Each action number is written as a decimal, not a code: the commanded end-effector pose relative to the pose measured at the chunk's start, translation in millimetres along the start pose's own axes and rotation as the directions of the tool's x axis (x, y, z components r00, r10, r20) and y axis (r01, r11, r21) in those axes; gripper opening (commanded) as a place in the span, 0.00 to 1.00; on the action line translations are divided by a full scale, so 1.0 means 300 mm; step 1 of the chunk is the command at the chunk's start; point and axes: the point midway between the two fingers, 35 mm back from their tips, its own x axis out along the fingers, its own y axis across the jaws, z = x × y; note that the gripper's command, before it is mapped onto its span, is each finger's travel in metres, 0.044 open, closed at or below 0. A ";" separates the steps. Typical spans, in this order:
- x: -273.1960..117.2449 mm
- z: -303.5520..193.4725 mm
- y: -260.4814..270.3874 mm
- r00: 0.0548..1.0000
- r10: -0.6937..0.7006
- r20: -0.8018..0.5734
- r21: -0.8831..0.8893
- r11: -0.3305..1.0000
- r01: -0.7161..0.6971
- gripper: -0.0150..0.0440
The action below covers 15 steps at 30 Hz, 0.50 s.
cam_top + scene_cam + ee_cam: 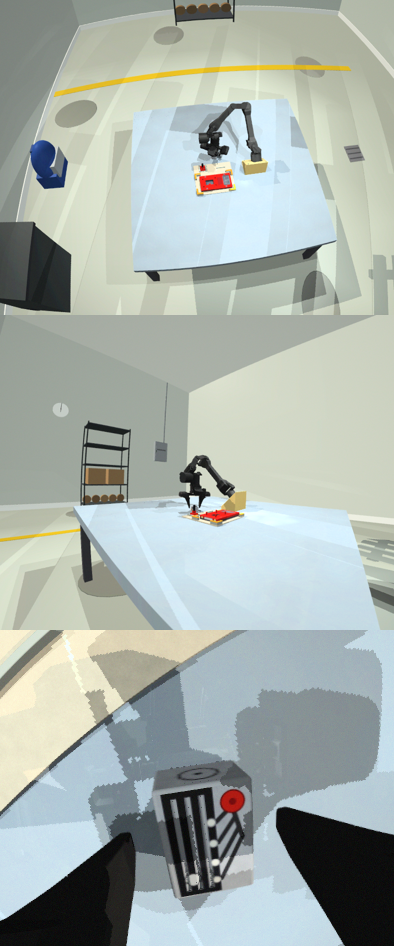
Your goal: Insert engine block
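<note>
The engine block (192,508) (205,830) sits on the bench (170,229) (210,564) (30,870), between the parted, empty fingers of the end effector (215,157) (194,507) (206,831). In the top view, the red car body (206,187) (226,514) lies at six o'clock from it; grasping, insertion and withdrawal remain.

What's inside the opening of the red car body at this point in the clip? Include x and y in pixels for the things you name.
No engine block (205,830) there; it stands between the open gripper's (205,822) fingers. The car body's (215,186) (226,513) opening shows only a grey, partly dark interior; its floor detail is too small to read.
</note>
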 end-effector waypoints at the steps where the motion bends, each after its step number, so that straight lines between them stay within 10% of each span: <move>1: 0.004 -0.003 0.000 1.000 -0.001 -0.006 -0.004 1.000 0.001 0.60; 15: -0.021 0.002 -0.004 1.000 0.000 -0.003 -0.004 1.000 0.000 0.25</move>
